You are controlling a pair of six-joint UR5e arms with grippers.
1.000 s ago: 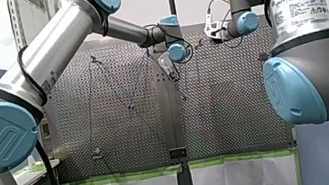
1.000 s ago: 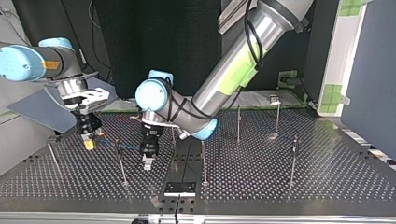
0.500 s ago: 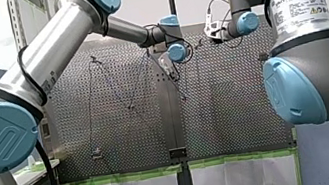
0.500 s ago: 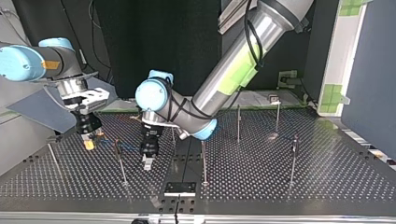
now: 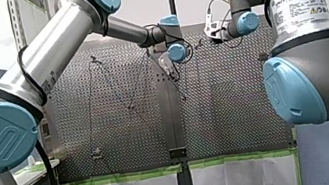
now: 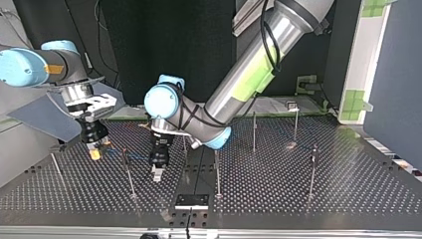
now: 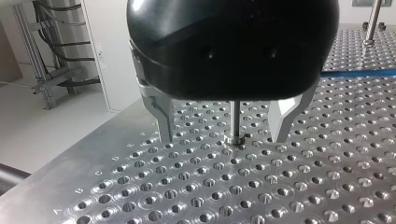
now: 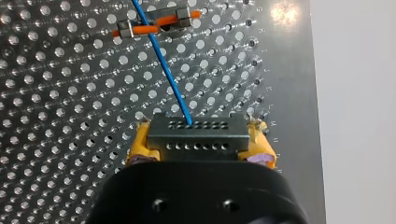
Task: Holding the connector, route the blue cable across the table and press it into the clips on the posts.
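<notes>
Between the right jaws: the connector [image 8: 198,135], a dark block with rows of holes, is pinched at both ends by the yellow pads [image 8: 140,145].
Blue cable [image 8: 168,77]: it leaves the connector's far face and runs straight out over the desk [image 8: 56,116], crossing a small metal clamp [image 8: 154,25] that holds an orange piece.
Left jaws: spread wide and gripping nothing, with one of the metal fingers [image 7: 163,116] on each side of a thin post [image 7: 236,119] and the tips well above the desk.
Clip on that post: hidden behind the black body of the left jaws.
Risk, pull: the cable looks tight, so more tension could drag the connector out of the pads.
Risk, snag: the cable could catch on the clamp.
Risk, knock: a sideways move by the left jaws would likely strike the post.
Risk, miss: a cable held too high or too slack may pass beside the clip.
</notes>
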